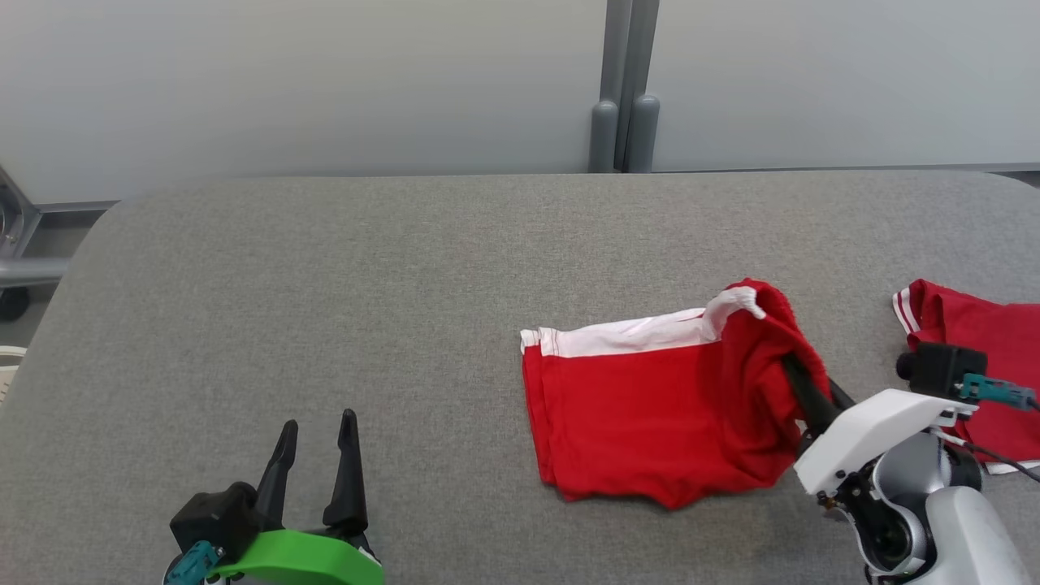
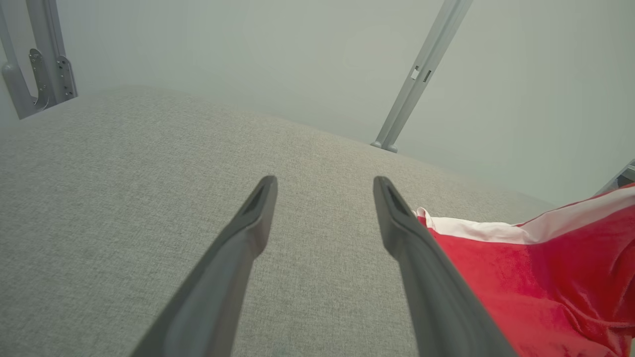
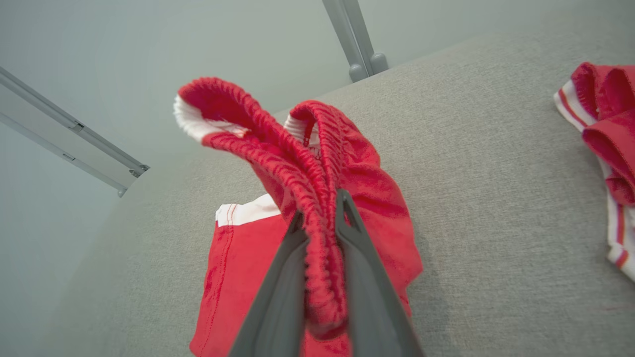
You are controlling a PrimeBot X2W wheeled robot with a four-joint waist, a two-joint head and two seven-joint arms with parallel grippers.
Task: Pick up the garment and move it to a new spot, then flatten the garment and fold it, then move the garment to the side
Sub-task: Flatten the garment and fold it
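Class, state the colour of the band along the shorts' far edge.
White band on red shorts; best in head view.

No text, label, brand, number or sign can be read in any of the views.
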